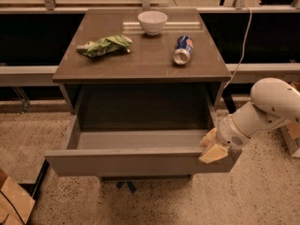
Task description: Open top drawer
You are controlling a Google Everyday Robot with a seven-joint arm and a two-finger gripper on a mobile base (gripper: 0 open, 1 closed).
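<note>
Showing grey floor: top drawer (pixel 131 162) | end effector (pixel 212 149) seemingly touching right corner

Arm (pixel 274 104) cropped; gripper (pixel 212 149) (top drawer's (pixel 126 163) corner) unclear

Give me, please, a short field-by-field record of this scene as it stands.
top drawer: open, standing well out of the cabinet, grey interior exposed
gripper: at the right end of the drawer's front panel, against its top edge
cabinet top: holds three items
white bowl: upright, back centre
green bag: lying flat, left side
blue can: on its side, right of centre
task status: drawer looks largely open
</note>
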